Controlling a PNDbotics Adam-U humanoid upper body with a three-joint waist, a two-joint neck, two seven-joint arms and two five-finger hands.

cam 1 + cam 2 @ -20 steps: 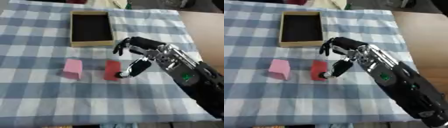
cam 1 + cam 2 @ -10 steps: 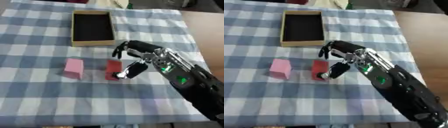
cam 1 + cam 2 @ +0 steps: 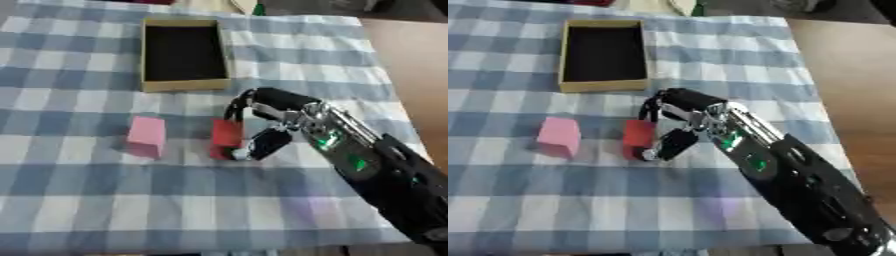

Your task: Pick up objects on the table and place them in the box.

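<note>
Here the right hand (image 3: 267, 117) curls over the red block (image 3: 227, 137), fingers on its far top edge and thumb at its near right side, seemingly pinching it on the cloth (image 3: 79, 190). It looks light, rigid and flat-sided, so opposite faces suit. The pink block (image 3: 146, 135) lies left; the box (image 3: 182, 86) beyond.

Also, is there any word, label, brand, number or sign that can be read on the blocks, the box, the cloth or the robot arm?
None can be read.
red block: plain faces.
pink block: plain faces.
box: plain rim, dark inside.
checked cloth: pattern only.
right hand: green lights on the arm, no lettering.
</note>
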